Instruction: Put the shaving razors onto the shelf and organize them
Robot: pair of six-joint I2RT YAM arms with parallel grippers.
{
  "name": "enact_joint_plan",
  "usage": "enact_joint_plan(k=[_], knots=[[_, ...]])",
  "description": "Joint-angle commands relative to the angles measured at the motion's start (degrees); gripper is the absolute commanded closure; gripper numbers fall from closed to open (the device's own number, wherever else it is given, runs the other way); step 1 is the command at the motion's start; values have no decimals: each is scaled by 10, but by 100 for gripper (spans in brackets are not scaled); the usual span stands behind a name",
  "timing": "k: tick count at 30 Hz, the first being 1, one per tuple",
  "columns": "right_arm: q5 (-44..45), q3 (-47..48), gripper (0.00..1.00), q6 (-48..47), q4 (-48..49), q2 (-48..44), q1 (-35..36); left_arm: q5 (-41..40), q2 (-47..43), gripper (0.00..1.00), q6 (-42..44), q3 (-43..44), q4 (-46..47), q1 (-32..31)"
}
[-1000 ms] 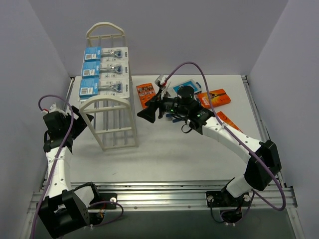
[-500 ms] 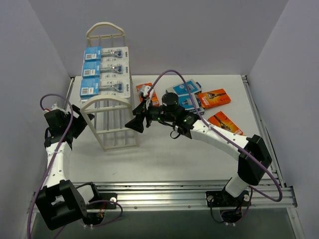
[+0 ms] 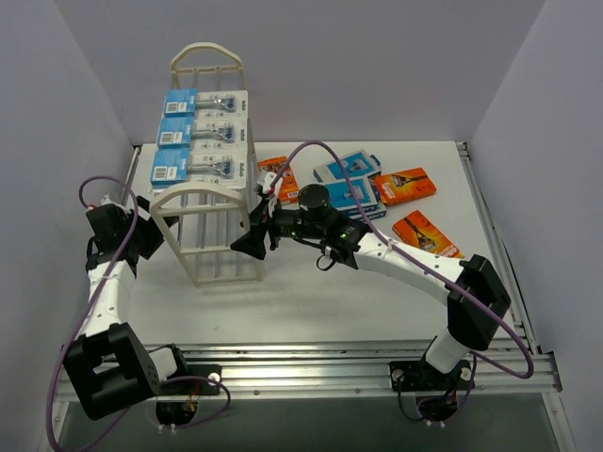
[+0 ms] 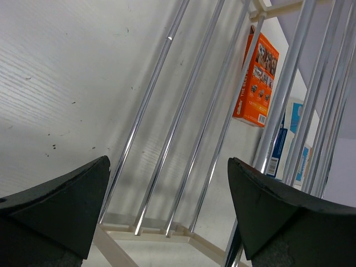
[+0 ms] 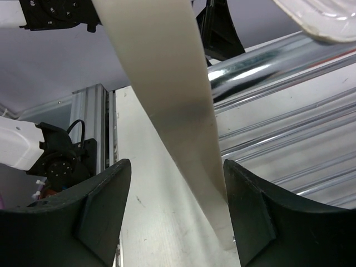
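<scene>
White table (image 3: 377,301), two arms at work: the cream shelf (image 3: 200,190) stands between the grippers, the left gripper (image 3: 154,229) at one side of its near arched end and the right gripper (image 3: 252,243) at the other. The right gripper's fingers are spread with the near end's corner post (image 5: 167,83) running between them – whether either finger touches it cannot be told. The left gripper's fingers are spread wide with nothing between them, the shelf's thin lower rods (image 4: 183,111) lying just ahead of its fingertips.

Three blister cards (image 3: 200,137) with blue headers lie in a row on the top tier, above and beyond both grippers. The other razors lie on the table behind the right gripper's wrist – an orange box (image 3: 279,176) closest to it, two blue-and-white boxes (image 3: 350,184) farther back along the arm, then two more orange packs (image 3: 403,185) well apart from the shelf. Through the rods, the left wrist view catches the orange box (image 4: 256,80) ahead of the fingers.
</scene>
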Motion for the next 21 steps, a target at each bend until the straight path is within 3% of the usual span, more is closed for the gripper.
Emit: enact_joint_plan(k=[1,21], knots=[[-6,-5,38,-3,31,-19,21,28,2,4,-7,36,35,-3],[21,15,38,17,42,7,54,7,18,4,-15,55,43,-72]])
